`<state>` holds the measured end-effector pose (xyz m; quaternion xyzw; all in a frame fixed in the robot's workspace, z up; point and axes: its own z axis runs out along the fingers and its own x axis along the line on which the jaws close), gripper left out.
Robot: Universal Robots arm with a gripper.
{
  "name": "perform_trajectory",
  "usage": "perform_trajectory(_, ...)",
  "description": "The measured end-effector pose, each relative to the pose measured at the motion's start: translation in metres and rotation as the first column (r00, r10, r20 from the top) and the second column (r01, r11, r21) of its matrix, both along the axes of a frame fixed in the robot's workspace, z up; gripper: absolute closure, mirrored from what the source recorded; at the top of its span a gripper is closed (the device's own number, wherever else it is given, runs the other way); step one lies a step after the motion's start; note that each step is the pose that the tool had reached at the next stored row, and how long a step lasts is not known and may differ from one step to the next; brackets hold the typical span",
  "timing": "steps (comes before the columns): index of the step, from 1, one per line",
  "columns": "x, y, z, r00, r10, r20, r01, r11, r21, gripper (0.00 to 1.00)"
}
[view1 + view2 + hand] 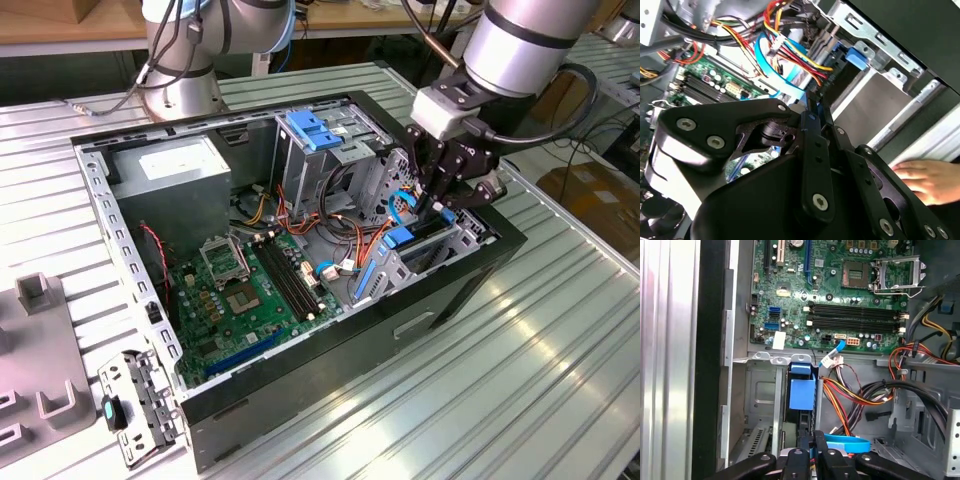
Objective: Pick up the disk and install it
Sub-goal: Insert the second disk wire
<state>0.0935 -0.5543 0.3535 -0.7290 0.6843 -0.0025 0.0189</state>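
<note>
1. Broadly, a ribbed metal surface (520, 340) carries an open computer case (330, 330), lying on its side with the interior facing up.
2. Inside the case, a green motherboard (240, 290) covers the floor; a grey power-supply box (175, 185) sits at the exterior view's left rear corner, and a tall metal bay (320, 160) with a light-blue bracket (315, 128) on top stands near the middle rear.
3. The arm (520, 40) reaches down from the exterior view's upper right, over the case's right end.
4. The end effector (432, 205) hangs just above the drive cage (420, 250); in both wrist views its fingers (816, 460) are drawn close together, pinching the edge of the disk (802, 390).
5. The disk stands on edge in a cage slot, blue carrier uppermost, partly sunk in.
6. Orange, red and yellow cables (850, 395) and a flat blue cable (847, 444) lie just beside the slot.
7. A person's hand (927, 180) rests near the case's outer wall in the second wrist view.
</note>
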Motion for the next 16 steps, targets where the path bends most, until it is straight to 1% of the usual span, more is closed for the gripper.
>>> perform_trajectory(1, -0.0001, -0.0008, -0.0005, 1.0, 0.0, 0.0003, 0.0, 0.9999, 0.0117, 0.84)
perform_trajectory(2, 0.0, -0.0022, -0.0021, 1.0, 0.0, 0.001, 0.0, 0.9998, 0.0191, 0.84)
perform_trajectory(5, 0.0, -0.004, -0.0049, 1.0, 0.0, 0.0026, 0.0, 0.9998, 0.0196, 0.84)
perform_trajectory(8, 0.0, -0.0061, -0.0059, 1.0, 0.0, 0.004, 0.0, 0.9998, 0.0198, 0.84)
perform_trajectory(11, -0.0005, -0.0067, -0.0061, 1.0, 0.0, 0.0071, 0.0, 0.9998, 0.0199, 0.84)
perform_trajectory(16, -0.0007, -0.0069, -0.007, 1.0, 0.0, 0.0083, 0.0, 0.9998, 0.0202, 0.84)
